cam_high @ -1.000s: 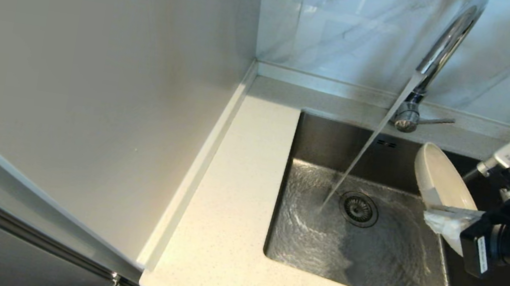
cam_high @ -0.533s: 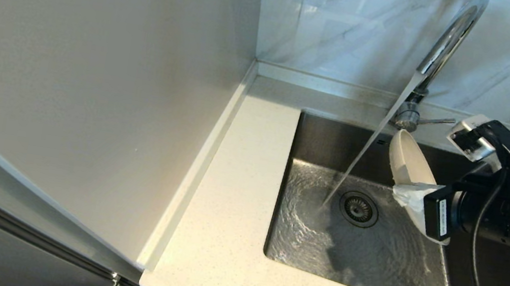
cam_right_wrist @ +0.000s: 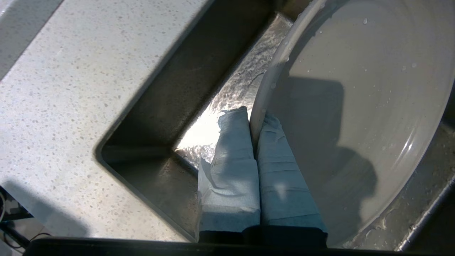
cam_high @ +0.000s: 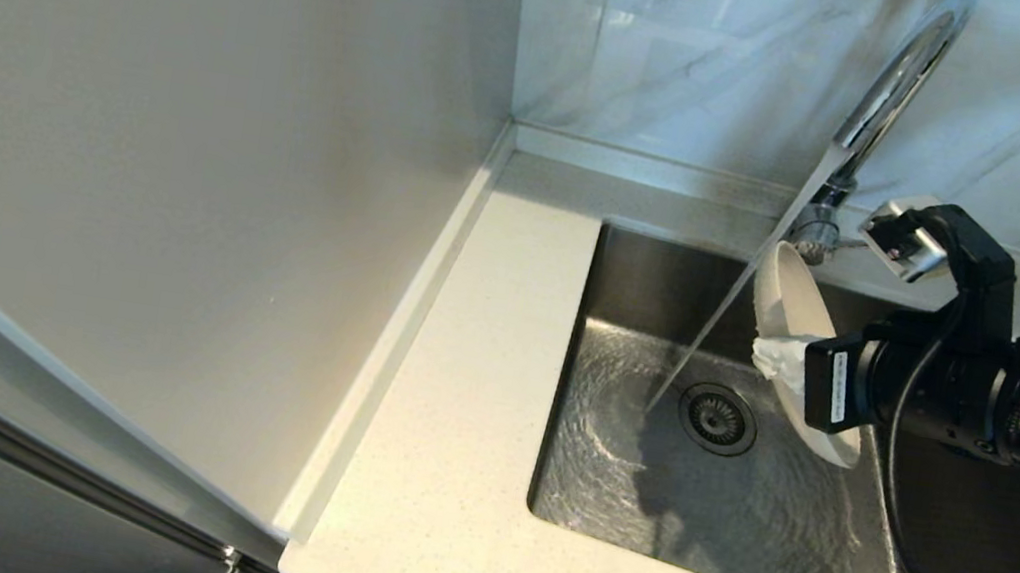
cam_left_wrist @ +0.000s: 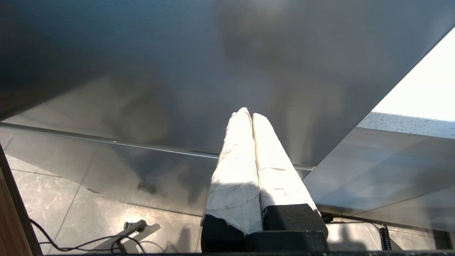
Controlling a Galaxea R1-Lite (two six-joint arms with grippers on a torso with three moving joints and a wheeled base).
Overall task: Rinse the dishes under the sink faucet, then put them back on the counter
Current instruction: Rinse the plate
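Note:
A cream-white plate (cam_high: 789, 296) hangs on edge over the sink (cam_high: 708, 518), with my right gripper (cam_high: 774, 358) shut on its rim. In the right wrist view the wrapped fingers (cam_right_wrist: 231, 142) pinch the rim of the plate (cam_right_wrist: 359, 85), whose wet inner face shows. Water runs from the chrome faucet (cam_high: 888, 90) in a slanted stream (cam_high: 716, 327) that lands just left of the drain strainer (cam_high: 718, 419). The plate's far edge is right beside the stream. My left gripper (cam_left_wrist: 247, 114) is parked low beside the cabinet, shut and empty.
The speckled counter (cam_high: 472, 402) runs left of and in front of the basin. A tall pale panel (cam_high: 183, 177) walls off the left side. The faucet lever (cam_high: 825, 241) sits close behind the plate and my right arm (cam_high: 989, 399).
My right arm has carried the plate left and a little up across the sink, from near the right wall toward the running stream. The water keeps flowing.

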